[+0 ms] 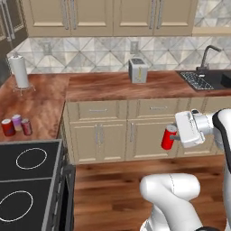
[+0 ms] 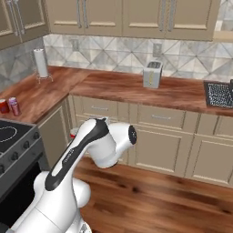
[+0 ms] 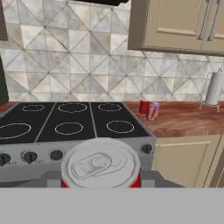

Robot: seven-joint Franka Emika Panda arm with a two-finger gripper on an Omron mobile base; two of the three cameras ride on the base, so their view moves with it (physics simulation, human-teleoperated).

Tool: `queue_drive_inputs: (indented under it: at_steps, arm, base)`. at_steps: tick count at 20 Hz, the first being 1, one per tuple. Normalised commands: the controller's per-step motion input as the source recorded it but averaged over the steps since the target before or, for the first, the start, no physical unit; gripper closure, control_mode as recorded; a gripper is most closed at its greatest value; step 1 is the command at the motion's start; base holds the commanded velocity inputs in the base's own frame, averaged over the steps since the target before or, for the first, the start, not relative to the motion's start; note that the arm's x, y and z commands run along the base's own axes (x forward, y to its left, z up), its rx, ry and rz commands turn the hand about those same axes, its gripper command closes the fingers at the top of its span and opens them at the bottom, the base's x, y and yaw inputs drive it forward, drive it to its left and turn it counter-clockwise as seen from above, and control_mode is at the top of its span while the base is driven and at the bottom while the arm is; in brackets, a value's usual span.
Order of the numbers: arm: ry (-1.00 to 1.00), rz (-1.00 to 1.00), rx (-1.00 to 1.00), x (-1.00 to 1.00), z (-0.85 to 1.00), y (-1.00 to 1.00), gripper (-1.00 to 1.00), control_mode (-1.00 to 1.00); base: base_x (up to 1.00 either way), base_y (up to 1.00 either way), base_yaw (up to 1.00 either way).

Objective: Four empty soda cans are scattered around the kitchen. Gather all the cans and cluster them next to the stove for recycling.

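My gripper [image 1: 174,135] is shut on a red soda can [image 1: 168,140], held upright in the air in front of the lower cabinets. In the hand view the held can's silver top [image 3: 100,165] sits close up at the bottom. The black stove [image 1: 27,180] with white ring burners is at the lower left and straight ahead in the hand view [image 3: 70,118]. Three soda cans stand together on the wooden counter beside the stove: a red one [image 1: 8,127], a pale purple one [image 1: 17,122] and a greyish-red one [image 1: 27,127]. The same cluster of cans [image 3: 151,109] shows to the stove's right.
A paper-towel roll [image 1: 19,72] stands in the counter's back corner. A toaster [image 1: 138,70] sits on the long counter, with a black sink [image 1: 212,80] and tap at its right end. Cabinet fronts line the wooden floor [image 1: 117,180].
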Motion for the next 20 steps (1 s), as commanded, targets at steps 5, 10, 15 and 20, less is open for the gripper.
queue_drive_inputs:
  at_steps: [5, 10, 15, 20]
  arm:
    - [0.00, 0.00, 0.00, 0.00, 0.00, 0.00, 1.00, 1.00]
    - [0.00, 0.00, 0.00, 0.00, 0.00, 0.00, 1.00, 1.00]
    - [0.00, 0.00, 0.00, 0.00, 0.00, 0.00, 1.00, 1.00]
    - [0.00, 0.00, 0.00, 0.00, 0.00, 0.00, 1.00, 1.00]
  base:
    - [0.54, 0.01, 0.12]
    - [0.33, 0.03, 0.28]
    - [0.24, 0.00, 0.36]
    - [0.25, 0.00, 0.39]
